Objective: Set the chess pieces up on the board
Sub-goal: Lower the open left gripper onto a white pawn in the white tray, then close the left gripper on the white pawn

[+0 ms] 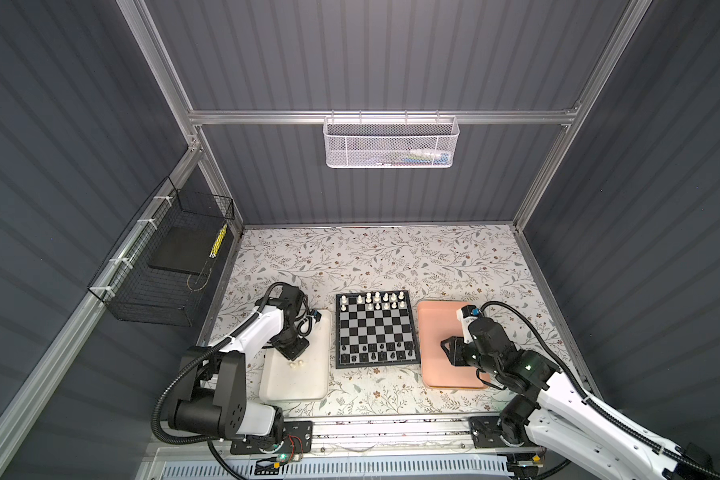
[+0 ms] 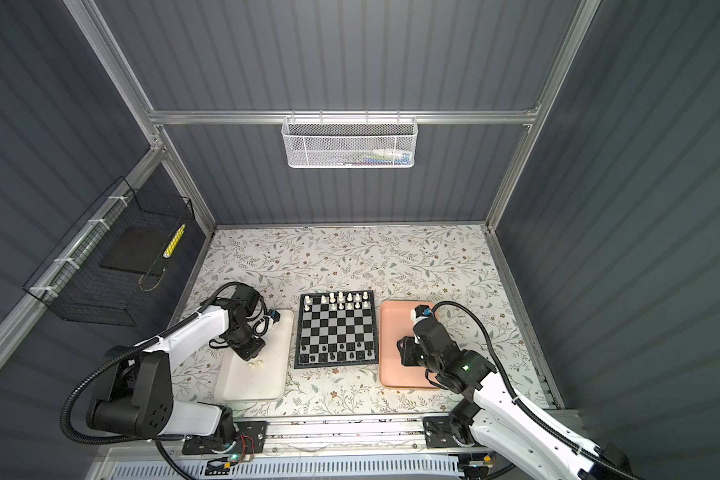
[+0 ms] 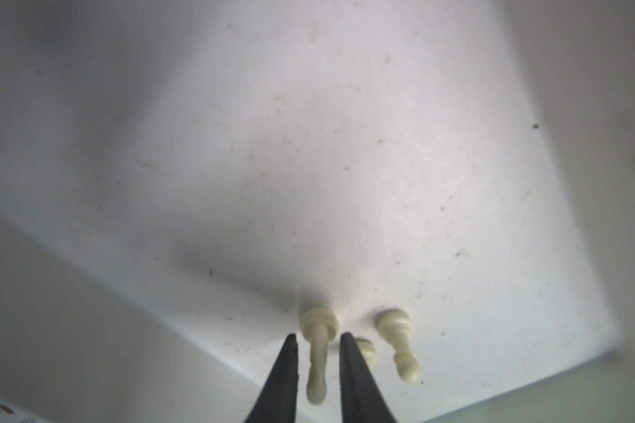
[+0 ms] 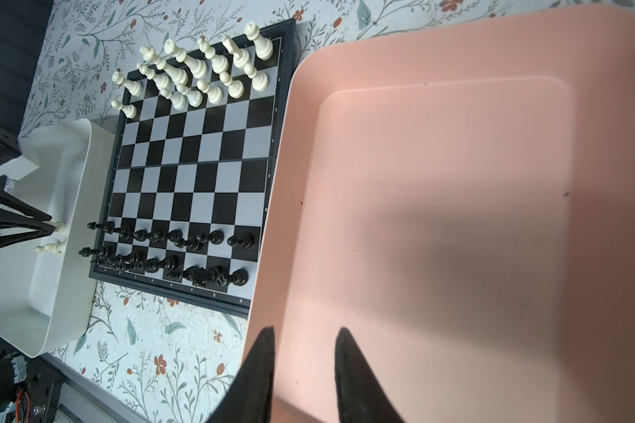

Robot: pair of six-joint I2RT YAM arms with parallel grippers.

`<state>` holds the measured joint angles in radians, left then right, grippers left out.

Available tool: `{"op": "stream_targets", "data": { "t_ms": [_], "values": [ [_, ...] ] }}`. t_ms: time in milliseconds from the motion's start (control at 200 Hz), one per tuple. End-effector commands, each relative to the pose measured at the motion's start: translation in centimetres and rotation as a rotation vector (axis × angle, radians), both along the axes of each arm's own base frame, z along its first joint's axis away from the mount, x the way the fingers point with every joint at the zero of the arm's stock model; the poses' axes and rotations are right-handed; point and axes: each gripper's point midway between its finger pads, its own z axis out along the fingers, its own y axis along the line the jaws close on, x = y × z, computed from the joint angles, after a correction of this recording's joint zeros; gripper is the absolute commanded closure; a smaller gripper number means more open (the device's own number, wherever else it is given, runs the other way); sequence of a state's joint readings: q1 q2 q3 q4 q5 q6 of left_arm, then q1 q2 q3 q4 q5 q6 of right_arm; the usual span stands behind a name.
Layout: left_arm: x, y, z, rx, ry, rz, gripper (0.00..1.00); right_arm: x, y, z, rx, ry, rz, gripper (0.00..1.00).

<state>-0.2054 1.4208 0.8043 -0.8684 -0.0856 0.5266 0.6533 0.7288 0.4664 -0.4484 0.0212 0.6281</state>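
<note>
Two cream pawns and a cream knight stood close together in the white tray, on the near-left part of the desk. The left pincer pointed steeply down among them. Its jaws were a narrow way apart on either side of the knight, with a sliver of tray showing between each finger and the stem, so the knight was not yet pinched. One pawn was half hidden behind one finger, and the other stood just beside it. The left arm rose from the near-left corner and folded down over the tray.

The right pincer hung spread and empty over the pink tray, by the rim next to the board. Its arm reached in from the near-right corner.

The board lay between the two trays, with black pieces on its two near rows and cream pieces on its two far rows.
</note>
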Motion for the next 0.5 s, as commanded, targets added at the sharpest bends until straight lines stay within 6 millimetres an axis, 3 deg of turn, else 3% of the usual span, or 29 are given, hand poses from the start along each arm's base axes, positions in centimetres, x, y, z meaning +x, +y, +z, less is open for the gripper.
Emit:
{"op": "stream_targets", "data": {
  "t_ms": [0,495],
  "values": [
    [-0.56,0.32,-0.25,0.005,0.024,0.008,0.79,0.16,0.23,0.36,0.008,-0.009,0.010,0.69],
    [-0.50,0.39,0.12,0.006,0.023,0.004,0.90,0.03,0.17,0.14,0.005,-0.005,0.011,0.69]
  ]
}}
